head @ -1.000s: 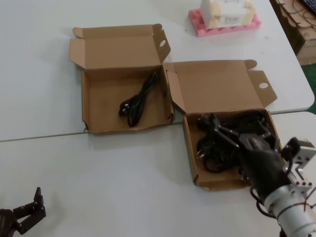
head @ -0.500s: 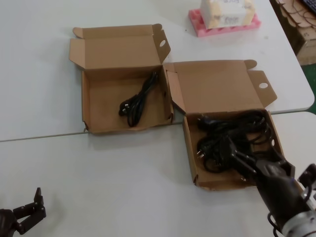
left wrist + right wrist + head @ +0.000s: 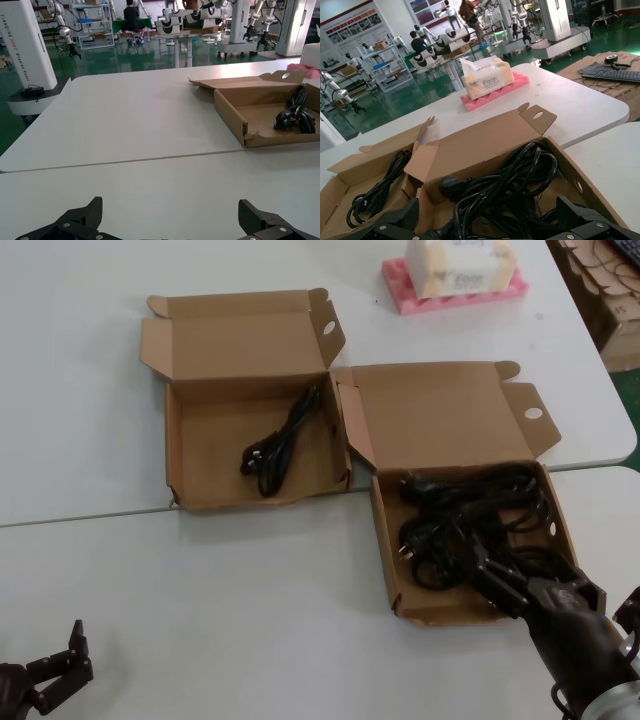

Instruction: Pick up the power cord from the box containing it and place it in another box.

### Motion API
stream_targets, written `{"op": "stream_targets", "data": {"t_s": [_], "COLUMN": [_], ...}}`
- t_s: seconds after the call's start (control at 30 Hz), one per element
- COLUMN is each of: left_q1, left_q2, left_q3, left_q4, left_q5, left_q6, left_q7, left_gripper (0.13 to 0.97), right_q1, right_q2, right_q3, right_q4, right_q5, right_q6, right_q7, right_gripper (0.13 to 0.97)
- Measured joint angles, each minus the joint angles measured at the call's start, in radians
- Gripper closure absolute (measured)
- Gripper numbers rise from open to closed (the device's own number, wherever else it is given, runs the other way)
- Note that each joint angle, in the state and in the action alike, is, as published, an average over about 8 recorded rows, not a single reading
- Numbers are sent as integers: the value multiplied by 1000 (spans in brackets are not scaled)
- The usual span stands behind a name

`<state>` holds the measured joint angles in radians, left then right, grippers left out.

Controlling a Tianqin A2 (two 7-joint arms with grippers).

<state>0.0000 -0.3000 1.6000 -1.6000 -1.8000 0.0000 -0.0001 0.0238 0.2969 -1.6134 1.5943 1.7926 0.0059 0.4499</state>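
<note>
Resting on the smooth white desk (image 3: 300, 620) are two flat brown cardboard boxes. The box containing it (image 3: 385, 540) is on my right, full of thin black tangled cords. My right hand (image 3: 497, 575) hovers over it with fingers spread apart, above the power cord (image 3: 450, 530) pile. Another box (image 3: 180, 465) holds one slim bundle (image 3: 280, 440). My left hand (image 3: 60, 665) waits open near the desk edge.
</note>
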Motion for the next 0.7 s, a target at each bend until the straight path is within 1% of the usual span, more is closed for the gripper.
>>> {"op": "stream_targets", "data": {"t_s": [0.7], "left_q1": [0], "left_q2": [0], "left_q3": [0], "left_q4": [0], "left_q5": [0], "left_q6": [0], "left_q7": [1], "left_gripper": [132], "right_q1": [0], "right_q2": [0], "right_q3": [0], "right_q4": [0], "right_q5": [0], "right_q6": [0], "right_q7": [0], "right_gripper": [129]}}
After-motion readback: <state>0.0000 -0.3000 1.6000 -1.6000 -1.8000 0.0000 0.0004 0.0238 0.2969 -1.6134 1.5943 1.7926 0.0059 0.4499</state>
